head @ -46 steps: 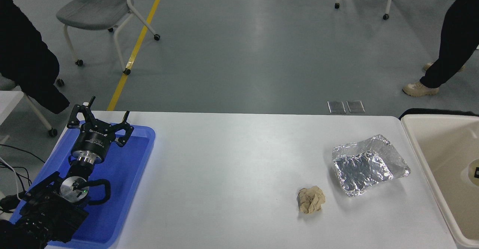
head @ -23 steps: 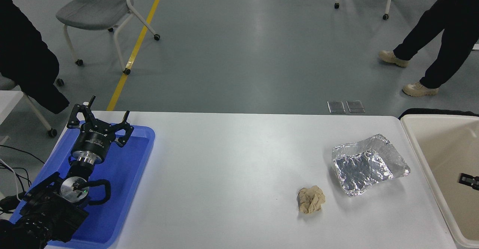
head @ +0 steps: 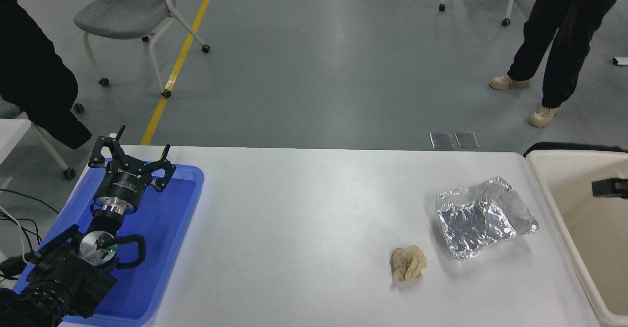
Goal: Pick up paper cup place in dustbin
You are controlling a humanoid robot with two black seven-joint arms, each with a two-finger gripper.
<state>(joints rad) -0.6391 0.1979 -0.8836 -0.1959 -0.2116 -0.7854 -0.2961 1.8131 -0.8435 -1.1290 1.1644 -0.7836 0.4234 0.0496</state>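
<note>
One black tip of my right gripper shows over the dustbin — fingers unreadable, paper cup unseen, left gripper spread above the blue tray.

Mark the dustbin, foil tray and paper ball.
dustbin (head: 543,188): head view, left rim.
foil tray (head: 483,216): head view, crinkled middle.
paper ball (head: 408,263): head view, its centre.

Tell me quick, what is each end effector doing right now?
Left end effector: open, holding nothing, parked over the flat blue plastic tray.
Right end effector: only a black tip shows over the large cream-white plastic dustbin; state cannot be told.
</note>
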